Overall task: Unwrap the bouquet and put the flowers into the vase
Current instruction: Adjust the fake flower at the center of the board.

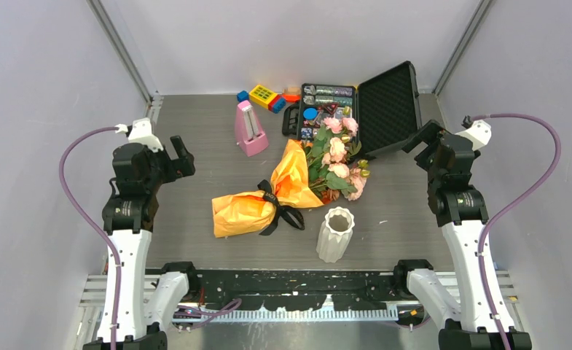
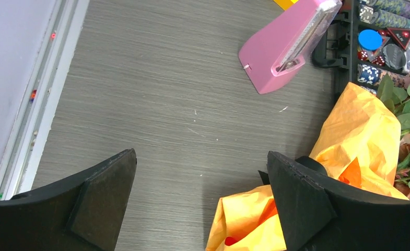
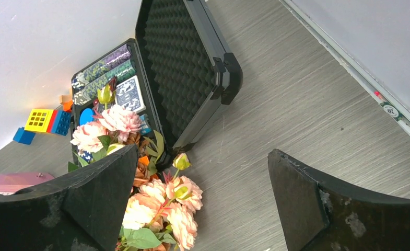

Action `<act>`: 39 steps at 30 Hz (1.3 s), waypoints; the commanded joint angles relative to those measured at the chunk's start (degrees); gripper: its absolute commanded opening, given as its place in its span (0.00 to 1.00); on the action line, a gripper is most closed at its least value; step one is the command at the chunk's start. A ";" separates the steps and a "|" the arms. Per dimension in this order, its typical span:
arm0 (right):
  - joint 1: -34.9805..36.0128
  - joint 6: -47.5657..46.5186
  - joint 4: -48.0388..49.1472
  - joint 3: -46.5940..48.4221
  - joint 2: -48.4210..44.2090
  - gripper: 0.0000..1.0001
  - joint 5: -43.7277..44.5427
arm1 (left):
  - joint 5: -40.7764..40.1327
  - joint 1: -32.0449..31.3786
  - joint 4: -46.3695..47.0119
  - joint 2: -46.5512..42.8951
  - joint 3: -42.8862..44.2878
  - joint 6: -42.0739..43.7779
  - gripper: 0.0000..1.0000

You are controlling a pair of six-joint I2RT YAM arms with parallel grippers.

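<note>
The bouquet (image 1: 272, 197) lies on its side mid-table in crinkled orange paper (image 2: 349, 136), tied with a black ribbon bow (image 1: 279, 208). Its pink and peach flowers (image 1: 337, 157) spill out toward the back right, also seen in the right wrist view (image 3: 161, 204). The white ribbed vase (image 1: 335, 233) stands upright in front of the bouquet, empty. My left gripper (image 1: 179, 157) hovers open to the left of the bouquet, with nothing between its fingers (image 2: 302, 201). My right gripper (image 1: 422, 138) hangs open to the right of the flowers, also holding nothing.
An open black case (image 1: 385, 106) with poker chips and cards sits at the back, its foam lid (image 3: 184, 68) raised beside the flowers. A pink metronome-shaped object (image 1: 250, 130) stands at the back left. Coloured toy blocks (image 1: 264, 96) lie against the far wall.
</note>
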 commanded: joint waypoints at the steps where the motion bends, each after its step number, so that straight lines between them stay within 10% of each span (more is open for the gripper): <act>1: -0.14 -0.61 0.70 1.24 0.43 1.00 -0.23 | 1.77 -0.43 0.91 -0.28 0.82 0.97 0.98; 8: -0.14 -0.98 0.92 0.94 0.40 1.00 -0.92 | -4.86 -1.46 1.31 -0.04 -0.48 -0.65 0.98; 13: -0.14 -0.99 1.41 0.58 0.18 1.00 -3.56 | 10.60 -2.96 2.21 0.55 -1.71 3.95 0.98; 29: -0.14 -3.33 1.17 -0.05 -2.34 1.00 -13.63 | 1.59 -45.04 17.43 21.98 -5.78 7.70 0.98; 39: -0.14 -3.77 0.11 -0.12 -3.66 1.00 -14.27 | -9.39 -51.73 24.19 35.33 -5.29 11.59 0.98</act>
